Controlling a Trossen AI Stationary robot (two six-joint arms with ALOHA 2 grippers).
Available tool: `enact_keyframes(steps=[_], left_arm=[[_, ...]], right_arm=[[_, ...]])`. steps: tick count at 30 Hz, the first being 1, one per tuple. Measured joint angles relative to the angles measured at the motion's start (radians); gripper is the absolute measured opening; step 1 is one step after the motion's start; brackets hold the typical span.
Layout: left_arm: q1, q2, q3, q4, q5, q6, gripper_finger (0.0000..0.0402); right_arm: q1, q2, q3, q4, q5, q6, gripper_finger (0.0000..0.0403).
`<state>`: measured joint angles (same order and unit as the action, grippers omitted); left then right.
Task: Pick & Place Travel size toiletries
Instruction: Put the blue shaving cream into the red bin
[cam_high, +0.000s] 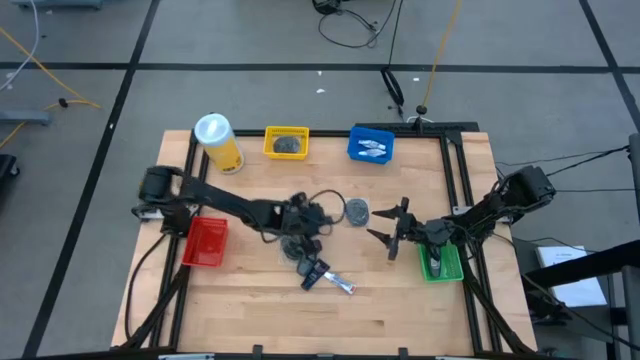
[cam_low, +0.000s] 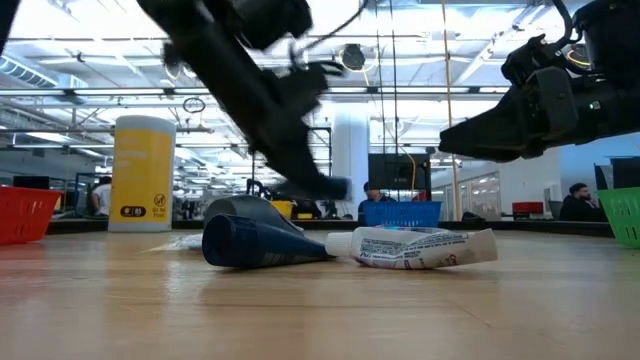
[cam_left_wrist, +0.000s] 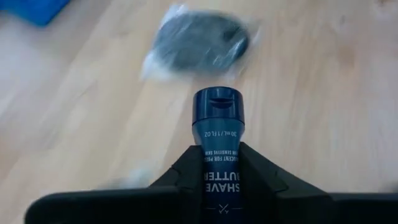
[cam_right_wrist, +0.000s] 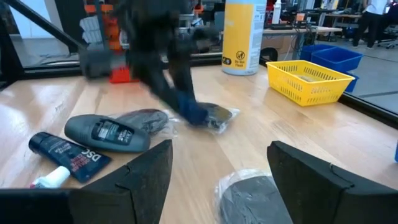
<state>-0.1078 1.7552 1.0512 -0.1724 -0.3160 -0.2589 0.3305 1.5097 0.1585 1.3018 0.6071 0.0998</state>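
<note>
Lettering on the dark blue plastic bottle (cam_left_wrist: 217, 143) I hold in my left gripper (cam_left_wrist: 217, 177) reads "SHAVE BUTTER" and "30 mL / 1 FL OZ". It hangs mid-table. My right gripper (cam_high: 388, 224) waits wide open, empty, beside a wrapped round grey disc (cam_high: 357, 210).

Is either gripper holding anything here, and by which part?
The left gripper holds a dark blue bottle by its body, cap end protruding. The right gripper is open, holding nothing.
</note>
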Motion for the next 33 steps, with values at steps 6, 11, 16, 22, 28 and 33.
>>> enact_keyframes(steps=[6, 11, 16, 22, 28, 33], left_arm=[[-0.007, -0.339, 0.002, -0.542, 0.106, -0.382, 0.0063], [-0.09, -0.505, -0.003, -0.995, 0.253, -0.858, 0.0063], [-0.234, -0.578, -0.039, -1.242, 0.314, -1.226, 0.0062], [-0.307, -0.592, -0.147, -1.252, 0.392, -1.441, 0.0062], [-0.317, -0.59, -0.303, -1.113, 0.46, -1.477, 0.0062], [-0.318, -0.583, -0.321, -1.107, 0.422, -1.509, 0.009]], right_arm=[[-0.001, 0.0, 0.0, -0.015, -0.001, 0.007, 0.0254], [-0.001, 0.0, 0.0, -0.021, -0.001, 0.011, 0.0254], [-0.001, 0.0, 0.0, -0.022, -0.005, 0.011, 0.0254], [-0.001, 0.0, 0.0, -0.021, -0.006, 0.011, 0.0254], [-0.001, 0.0, 0.0, -0.022, -0.01, 0.019, 0.0254], [-0.001, 0.0, 0.0, -0.021, -0.01, 0.019, 0.0254]])
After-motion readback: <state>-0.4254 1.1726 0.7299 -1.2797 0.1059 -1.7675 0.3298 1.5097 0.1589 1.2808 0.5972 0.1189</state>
